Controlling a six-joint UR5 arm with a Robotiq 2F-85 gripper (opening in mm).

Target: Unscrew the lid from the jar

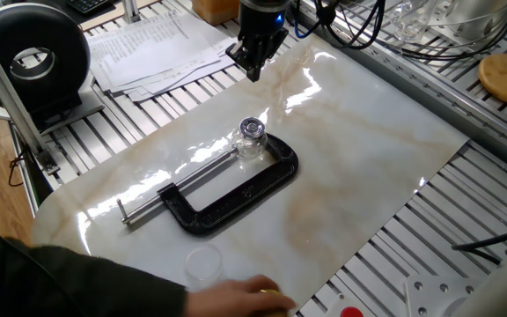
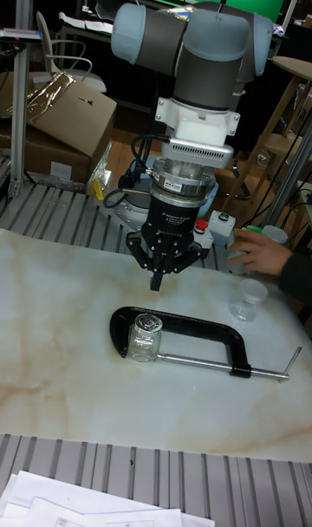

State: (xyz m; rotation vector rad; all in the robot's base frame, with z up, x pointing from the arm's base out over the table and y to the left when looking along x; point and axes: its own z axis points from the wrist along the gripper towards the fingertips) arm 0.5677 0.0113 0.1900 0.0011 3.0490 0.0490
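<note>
The small clear jar (image 1: 249, 145) (image 2: 144, 341) stands upright on the marble board, held in the jaws of a black C-clamp (image 1: 236, 189) (image 2: 195, 336). Its shiny silvery lid (image 1: 252, 129) (image 2: 146, 323) sits on top of it. My gripper (image 1: 253, 67) (image 2: 157, 282) hangs above and behind the jar, well clear of the lid. Its fingers are closed together with nothing between them.
A person's arm and hand (image 1: 236, 299) (image 2: 264, 254) reach in at the board's near edge, holding something yellowish. A frosted clear cup (image 1: 204, 262) (image 2: 248, 299) stands by that hand. Papers (image 1: 148, 48) and a black round device (image 1: 33, 62) lie at the left.
</note>
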